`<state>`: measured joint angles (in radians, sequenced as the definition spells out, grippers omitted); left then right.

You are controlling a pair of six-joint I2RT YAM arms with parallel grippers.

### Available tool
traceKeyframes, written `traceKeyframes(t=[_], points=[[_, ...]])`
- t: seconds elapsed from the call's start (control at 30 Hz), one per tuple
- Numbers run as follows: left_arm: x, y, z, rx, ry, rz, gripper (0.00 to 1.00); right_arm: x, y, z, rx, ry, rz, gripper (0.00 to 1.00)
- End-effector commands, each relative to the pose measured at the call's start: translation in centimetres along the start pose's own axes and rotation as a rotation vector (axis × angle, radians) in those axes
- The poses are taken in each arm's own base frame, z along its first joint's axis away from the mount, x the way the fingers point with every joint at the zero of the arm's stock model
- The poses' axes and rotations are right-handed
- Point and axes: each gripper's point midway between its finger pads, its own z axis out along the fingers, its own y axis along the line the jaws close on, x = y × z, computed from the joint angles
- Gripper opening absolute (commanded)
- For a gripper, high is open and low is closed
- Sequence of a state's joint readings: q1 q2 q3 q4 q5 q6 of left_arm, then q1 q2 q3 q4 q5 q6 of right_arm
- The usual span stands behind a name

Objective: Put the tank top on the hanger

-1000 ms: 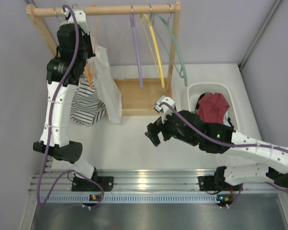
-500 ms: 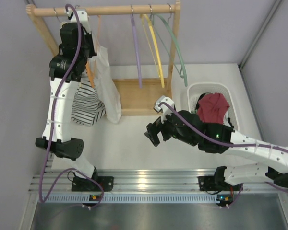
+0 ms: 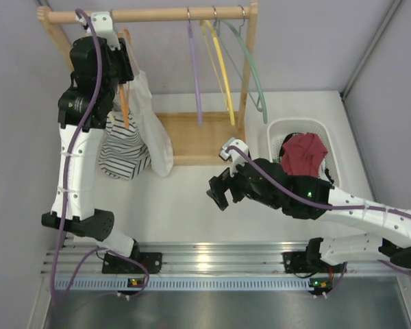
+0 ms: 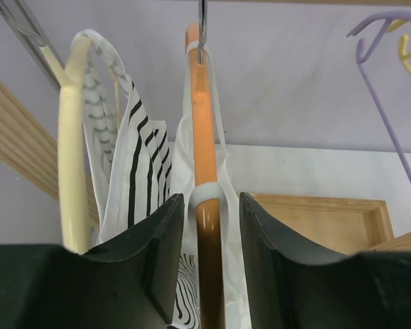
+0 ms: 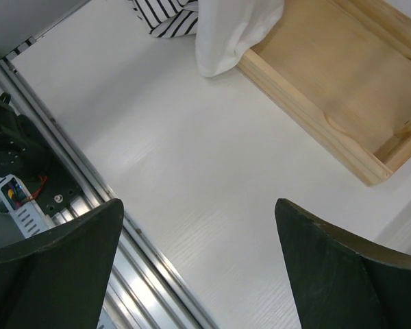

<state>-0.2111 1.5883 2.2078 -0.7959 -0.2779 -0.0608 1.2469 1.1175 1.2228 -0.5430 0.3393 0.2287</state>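
**Tank top [image 3: 151, 116] on the orange hanger [image 4: 204, 123], left tool straddling it**

At the far left of the rail [image 3: 157, 14], a striped top [image 3: 123, 154] hangs from a cream hanger [image 4: 72, 137]. Just right of it the orange hanger is hooked on the rail. Its arm slopes down, a white strap of the tank top is looped across it, and the rest of the fabric drapes below toward the surface [image 3: 192, 199].

The left tool [image 4: 211, 200] is right at it. Its two fingers stand either side of the orange arm with a sliver of space on each side, so it reads as open and gripping nothing. The arm's long axis runs straight through that gap, so pulling clear would likely mean backing out along the fingers, not sideways.

Further right, well apart from the rack, the right tool [image 5: 198, 205] hovers over the surface, spread wide and empty. The left arm is by far the nearer. The job looks all but done.
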Motion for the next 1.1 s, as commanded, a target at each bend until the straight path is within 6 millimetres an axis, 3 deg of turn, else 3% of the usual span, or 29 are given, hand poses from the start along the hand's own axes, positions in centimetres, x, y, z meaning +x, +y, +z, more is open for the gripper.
traceKeyframes(t=[0.0, 0.3, 0.43, 0.5, 0.6, 0.73, 0.8, 0.83, 0.9, 0.97, 1.03, 1.07], points=[[-4.2, 0.0, -3.1, 0.045, -0.144, -0.064, 0.44, -1.6, -0.4, -0.5, 0.016, -0.039, 0.041, 0.92], [-6.9, 0.2, -8.2, 0.107, -0.234, -0.099, 0.54, -1.3, -1.6, -1.5, 0.076, -0.034, 0.101, 0.93], [-7.1, -1.9, -10.7, 0.256, -0.236, -0.137, 0.54, -1.0, -2.7, -2.5, 0.126, -0.046, 0.141, 0.94], [-7.0, -3.0, -11.9, 0.331, -0.234, -0.173, 0.59, -1.0, -3.5, -3.2, 0.156, -0.063, 0.163, 0.95], [-6.2, -5.1, -13.3, 0.456, -0.210, -0.209, 0.60, -1.0, -4.8, -4.4, 0.207, -0.082, 0.197, 0.96], [-3.8, -8.3, -14.6, 0.585, -0.138, -0.229, 0.60, 0.0, -6.4, -5.8, 0.269, -0.082, 0.232, 0.97], [-3.2, -8.8, -15.5, 0.586, -0.135, -0.227, 0.60, 0.5, -7.1, -6.6, 0.295, -0.088, 0.252, 0.97], [-1.9, -9.3, -15.3, 0.589, -0.107, -0.222, 0.60, 0.6, -7.4, -6.9, 0.307, -0.092, 0.261, 0.97], [-0.8, -10.9, -17.0, 0.654, -0.086, -0.229, 0.60, 1.0, -8.1, -7.8, 0.326, -0.103, 0.286, 0.98], [2.2, -13.0, -17.4, 0.707, -0.013, -0.223, 0.60, 1.1, -8.5, -8.7, 0.327, -0.119, 0.312, 0.99], [5.3, -13.3, -17.8, 0.684, 0.039, -0.226, 0.59, 1.8, -8.7, -8.9, 0.332, -0.116, 0.325, 0.99], [5.4, -13.7, -19.7, 0.738, 0.022, -0.253, 0.59, 2.2, -8.9, -9.1, 0.338, -0.115, 0.338, 1.00]])
